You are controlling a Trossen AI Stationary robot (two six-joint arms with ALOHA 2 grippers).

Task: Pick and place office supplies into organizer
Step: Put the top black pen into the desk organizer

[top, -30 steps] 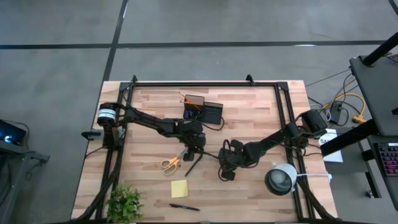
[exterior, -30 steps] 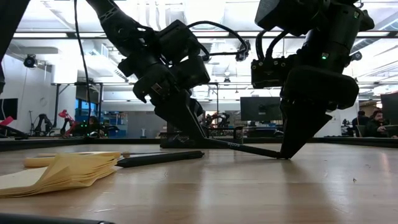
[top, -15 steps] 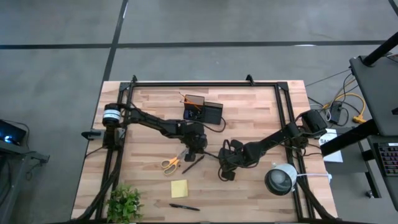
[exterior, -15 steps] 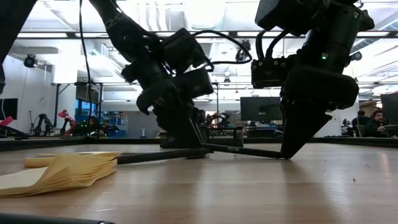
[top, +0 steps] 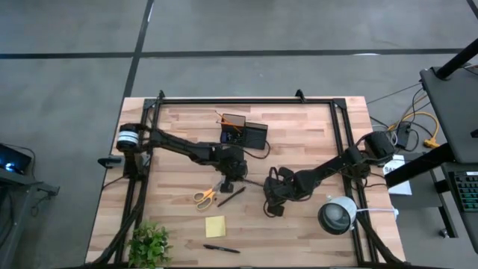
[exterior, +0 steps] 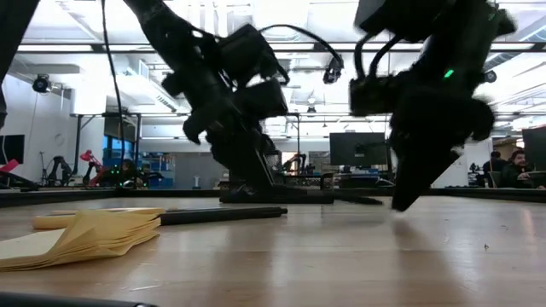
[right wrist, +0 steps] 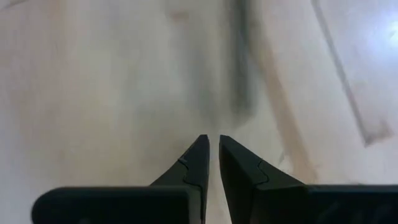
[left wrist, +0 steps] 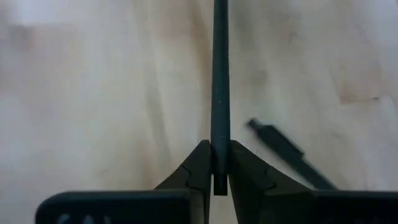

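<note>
Two arms share the wooden table, and mine on the left has the job in hand. My left gripper sits mid-table, clamped on a thin black pen that runs straight out from between my fingers. The organizer stands toward the far edge, just beyond my wrist, so I judge the step to be carrying this pen there and dropping it in.

To do it well I should lift clear of the boards first, then tilt the pen upright so it goes in point or tail first and does not bridge the rim. I hold it close to one end, so the long free part may swing; a slow turn should keep it from slipping. The orange pencil already leans out of the box, and I would aim beside it.

My right gripper hovers near the table's middle, well apart from the organizer, fingers nearly together with only a thin slit between them and nothing in it.

From above I see the whole layout: yellow-handled scissors and a second pen just beside my gripper, the sticky-note pad nearer the front, and a third pen at the front edge. Only the left wrist view proves my grip. The low view shows that the second pen lies flat on the wood.
</note>
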